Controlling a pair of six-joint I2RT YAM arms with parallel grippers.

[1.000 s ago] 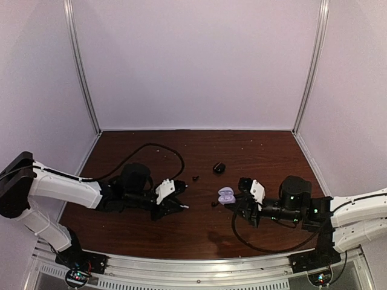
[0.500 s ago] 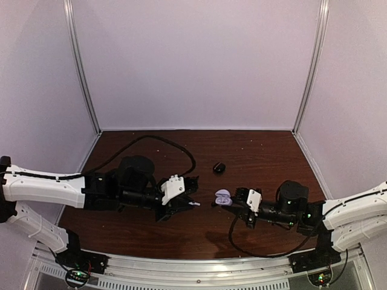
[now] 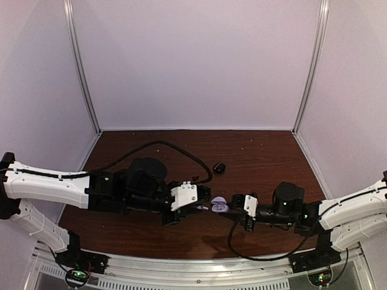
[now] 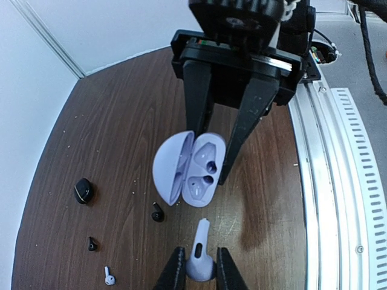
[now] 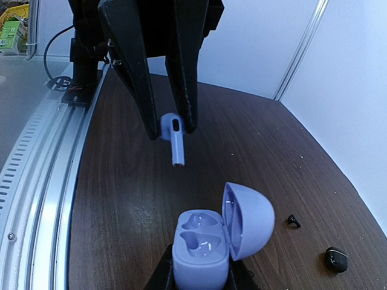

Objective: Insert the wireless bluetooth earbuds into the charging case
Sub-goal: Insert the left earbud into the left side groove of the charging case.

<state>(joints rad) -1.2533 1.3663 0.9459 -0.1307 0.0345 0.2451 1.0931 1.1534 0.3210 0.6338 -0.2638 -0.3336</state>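
Since the earlier frame, both arms are closing together over the counter (image 4: 109, 121). The left pincer (image 4: 198, 267) is clamping a pale earbud (image 4: 200, 251), stem pointing at the open lavender case (image 5: 202, 241), just short of it. The right pincer (image 5: 201, 275) is gripping that case. Three loose earbuds (image 4: 158, 213) and a black case (image 4: 83, 190) are lying apart to one side of the left pincer, with the front rail (image 4: 326, 199) running close on the other.

We find the right gripper (image 5: 201, 276) closed on an open lavender charging case (image 5: 202, 248), its fingers clamping the base at the bottom edge. The lid stands hinged up to the right and both wells are vacant. Facing it, the left gripper (image 5: 171, 130) pinches a lavender earbud (image 5: 174, 138), stem angled down, above and apart from the case. On the wooden table (image 5: 121, 181) to the right lie a black earbud (image 5: 293, 221) and a small black case (image 5: 335, 258). A metal rail (image 5: 42, 169) runs along the left.
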